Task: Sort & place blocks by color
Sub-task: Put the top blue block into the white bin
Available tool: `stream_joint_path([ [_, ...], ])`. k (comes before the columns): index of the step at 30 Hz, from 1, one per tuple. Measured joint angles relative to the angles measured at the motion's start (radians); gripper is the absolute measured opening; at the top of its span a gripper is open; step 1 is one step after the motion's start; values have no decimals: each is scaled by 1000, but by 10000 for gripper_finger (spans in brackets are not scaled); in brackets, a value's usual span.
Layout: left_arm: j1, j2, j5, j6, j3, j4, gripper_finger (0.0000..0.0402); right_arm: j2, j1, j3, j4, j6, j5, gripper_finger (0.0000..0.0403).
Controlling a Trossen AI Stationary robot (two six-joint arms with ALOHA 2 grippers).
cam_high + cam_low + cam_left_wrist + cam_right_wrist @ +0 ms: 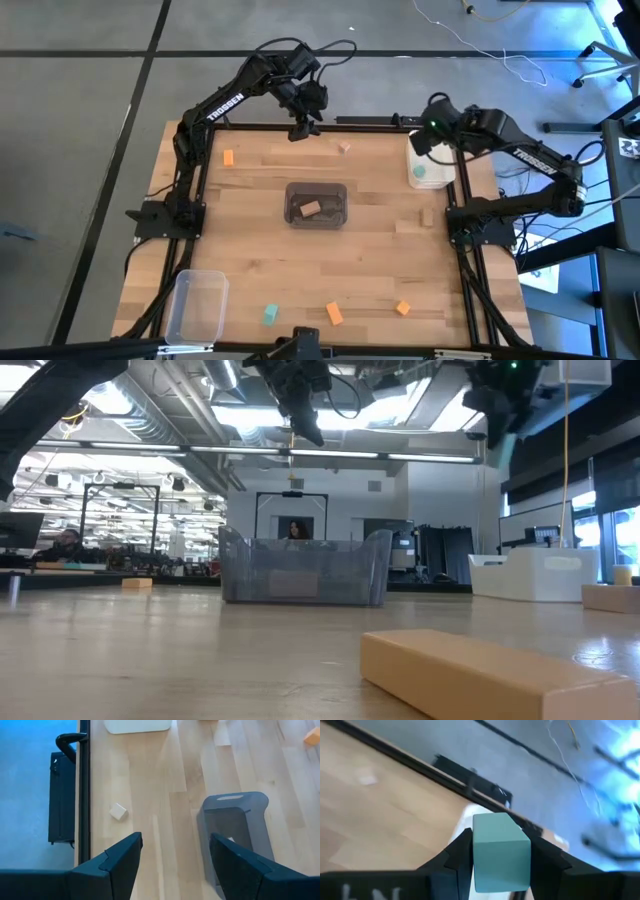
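Note:
My right gripper [500, 851] is shut on a teal block [500, 836] and hangs above the white bin [430, 172] at the table's right far side; that bin has something teal in it. My left gripper [175, 851] is open and raised near the table's far edge [303, 127]. A small tan block [118, 811] lies flat on the table ahead of it. The dark grey bin [316, 204] at mid-table holds another tan block [310, 208]. Orange blocks [229, 158] [334, 314] [402, 308] and a teal block [270, 315] lie flat on the wood. My right gripper pinches the teal block between its two fingers, one finger [457, 857] on each of two opposite side faces [479, 855]. The block is lifted clear of the table, and its end face sticks out past the fingertips.
A clear bin [197, 305] stands at the near left corner. An orange block [480, 672] lies close to the low camera, and a small tan block [427, 215] lies right of the grey bin. Black frame rails border the table. People sit in the room beyond.

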Motion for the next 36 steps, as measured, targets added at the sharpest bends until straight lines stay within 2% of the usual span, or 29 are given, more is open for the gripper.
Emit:
stream_joint_path([
  [6, 0, 0, 0, 0, 0, 0, 227, 10, -103, -7, -61, 70, -26, 139],
  [11, 0, 0, 0, 0, 0, 0, 227, 7, -151, -129, 20, 61, -48, 139],
  [16, 0, 0, 0, 0, 0, 0, 227, 8, -186, -301, 159, 44, -79, 139],
  [25, 0, 0, 0, 0, 0, 0, 227, 7, -244, -551, 434, 40, -45, 139],
  [36, 0, 0, 0, 0, 0, 0, 227, 7, -258, -733, 676, 45, -44, 139],
])
